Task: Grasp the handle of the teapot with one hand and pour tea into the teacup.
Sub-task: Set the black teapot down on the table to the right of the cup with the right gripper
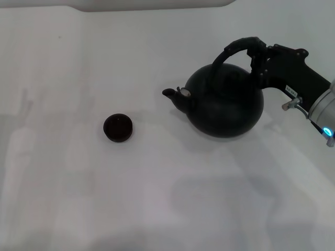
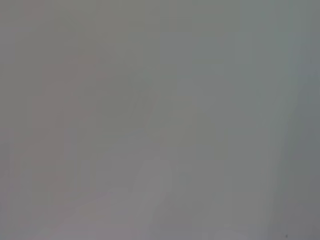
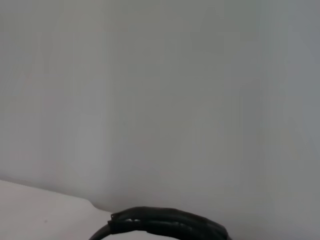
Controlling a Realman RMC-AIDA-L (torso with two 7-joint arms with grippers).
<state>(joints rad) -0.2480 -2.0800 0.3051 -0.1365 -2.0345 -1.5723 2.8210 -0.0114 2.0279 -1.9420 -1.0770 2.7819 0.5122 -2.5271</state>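
Teacup (image 1: 118, 127) sits nearest on the white surface (image 1: 157, 198), upright, well left of the pot. Teapot (image 1: 225, 99) stands right of centre, spout aimed at the cup. Right hand (image 1: 257, 52) is clamped on the handle (image 1: 233, 51) at the far right end of the arch; handle top also shows in right wrist view (image 3: 165, 225). Left hand not visible.

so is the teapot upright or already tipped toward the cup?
Roughly upright. The teapot sits level, spout sideways toward the teacup, which stands apart. The right hand is at the handle.
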